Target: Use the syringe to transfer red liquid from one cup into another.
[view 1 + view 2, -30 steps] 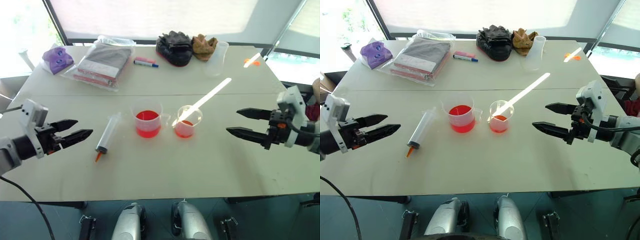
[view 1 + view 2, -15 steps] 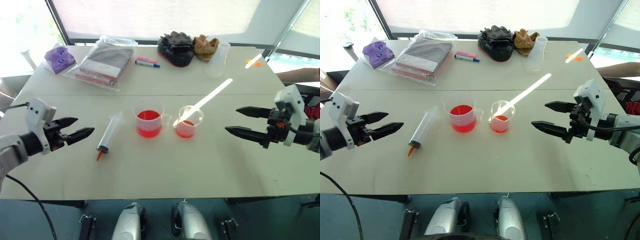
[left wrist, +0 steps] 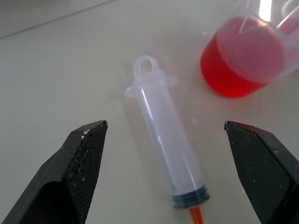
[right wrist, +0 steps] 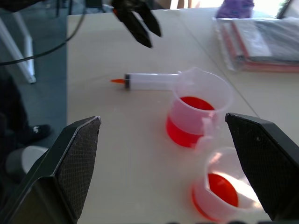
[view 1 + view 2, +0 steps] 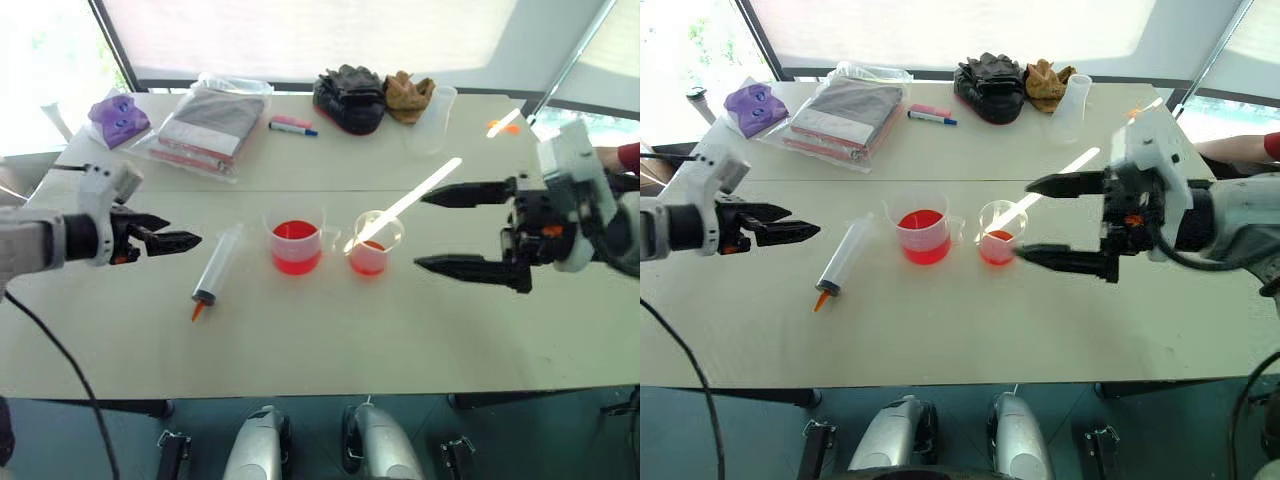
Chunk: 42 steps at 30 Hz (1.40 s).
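- Syringe (image 5: 217, 266): lay flat on the table (image 5: 330, 350), clear barrel w/ white plunger, orange tip toward the near edge, plunger loop toward the beaker. Untouched.
- Left gripper (image 5: 175, 240): 2 fingers spread, empty, held above the table just left of the syringe, pointing at it. Wrist view had the syringe barrel (image 3: 170, 149) lying between the 2 finger pads (image 3: 86, 154), clear of both.
- Beaker (image 5: 296, 240): the wider clear cup w/ handle and lip, upright, centre of table, just right of the syringe's plunger end, not touching it. Red liquid (image 5: 296, 247) filled roughly its lower half.
- Small cup (image 5: 374, 243): narrower clear cup, upright, just right of the beaker, handle side facing it. Shallow red layer at the bottom.
- Right gripper (image 5: 1030, 220): 2 fingers wide apart, empty, raised over the table, pointing left. Lower fingertip (image 5: 1025, 252) sat just beside the small cup in the head views; contact can't be told. Wrist view framed both cups and the syringe between its fingers.
- Far side of table, well apart from the above: marker pen (image 5: 292, 125), bagged flat pack (image 5: 210, 122), purple item (image 5: 117, 114), dark and brown gloves (image 5: 350, 95), frosted cup (image 5: 432, 118).
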Available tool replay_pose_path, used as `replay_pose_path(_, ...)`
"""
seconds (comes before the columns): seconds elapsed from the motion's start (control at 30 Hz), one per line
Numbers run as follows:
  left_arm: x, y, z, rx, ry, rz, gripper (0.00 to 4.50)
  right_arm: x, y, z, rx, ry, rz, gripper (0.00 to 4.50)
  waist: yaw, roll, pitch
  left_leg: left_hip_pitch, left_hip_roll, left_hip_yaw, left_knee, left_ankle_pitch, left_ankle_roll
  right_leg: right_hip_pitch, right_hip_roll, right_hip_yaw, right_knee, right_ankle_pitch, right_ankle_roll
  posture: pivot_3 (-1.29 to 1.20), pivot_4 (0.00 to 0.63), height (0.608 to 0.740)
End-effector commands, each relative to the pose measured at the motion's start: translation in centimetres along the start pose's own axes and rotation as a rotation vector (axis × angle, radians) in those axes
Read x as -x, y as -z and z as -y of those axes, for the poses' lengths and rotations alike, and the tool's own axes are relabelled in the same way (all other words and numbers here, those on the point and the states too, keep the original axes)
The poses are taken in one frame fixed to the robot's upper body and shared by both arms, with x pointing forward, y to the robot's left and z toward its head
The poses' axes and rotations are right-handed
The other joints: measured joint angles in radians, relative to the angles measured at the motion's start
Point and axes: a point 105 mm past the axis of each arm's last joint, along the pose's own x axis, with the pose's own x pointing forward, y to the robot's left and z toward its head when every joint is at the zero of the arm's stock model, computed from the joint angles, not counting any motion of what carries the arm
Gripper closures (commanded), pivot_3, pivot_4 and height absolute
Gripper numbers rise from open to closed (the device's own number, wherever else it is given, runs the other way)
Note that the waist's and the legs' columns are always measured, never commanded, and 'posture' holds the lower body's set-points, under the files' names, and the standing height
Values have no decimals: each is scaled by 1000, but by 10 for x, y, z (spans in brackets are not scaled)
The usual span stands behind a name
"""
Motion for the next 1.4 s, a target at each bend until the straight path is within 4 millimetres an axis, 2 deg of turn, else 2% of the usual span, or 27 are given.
replay_pose_path(0.03,-18,-2,1,42,-8,-119,282,-12,-2,-7,46,-50,-1,0,5,-1,0,-1,0,0,1,0,0,0,0,0,0,0,0,0,150,740)
replay_pose_path(0.13,-33,-9,3,53,-4,-181,282,-18,0,-8,90,-63,-23,0,4,-1,1,-4,0,-1,7,-1,3,-1,1,0,1,1,3,0,150,740)
replay_pose_path(0.23,-43,-14,-3,49,-26,-215,282,-20,3,-11,111,-67,-35,0,-1,-1,1,-6,0,1,14,-3,5,-1,0,0,3,1,6,0,150,740)
replay_pose_path(0.43,-59,-19,-9,71,-23,-274,282,-21,14,-11,113,-37,-62,0,2,-2,1,-6,-1,2,15,-3,6,-1,0,1,3,2,7,0,150,740)
replay_pose_path(0.63,-86,-25,-9,84,7,-333,282,-22,18,-9,104,2,-49,0,4,-2,1,-7,-1,2,16,-4,7,-1,0,1,4,2,7,0,150,740)
replay_pose_path(0.83,-102,-15,-7,49,10,-413,282,-21,21,-8,86,41,-46,0,1,-2,1,-9,-1,2,16,-4,7,-3,0,1,4,2,7,0,150,740)
replay_pose_path(1.03,-110,-1,-8,31,2,-478,282,-19,23,-4,78,78,-45,0,2,-2,1,-7,-1,1,17,-4,7,-3,-1,1,8,2,7,0,150,740)
replay_pose_path(1.17,-114,5,-6,25,7,-496,1410,-19,23,-1,77,101,-43,0,0,-2,1,-6,-1,1,18,-4,7,-3,-2,2,11,2,6,0,150,740)
replay_pose_path(1.33,-111,4,-9,42,-2,-487,2434,-18,23,2,74,114,-46,0,1,-2,0,-6,-1,1,18,-4,7,-3,-2,2,12,2,6,0,150,740)
replay_pose_path(1.4,-109,1,-9,51,-4,-475,2697,-18,24,3,72,120,-46,0,1,-2,0,-6,-1,1,18,-4,7,-3,-2,2,12,2,6,0,150,740)
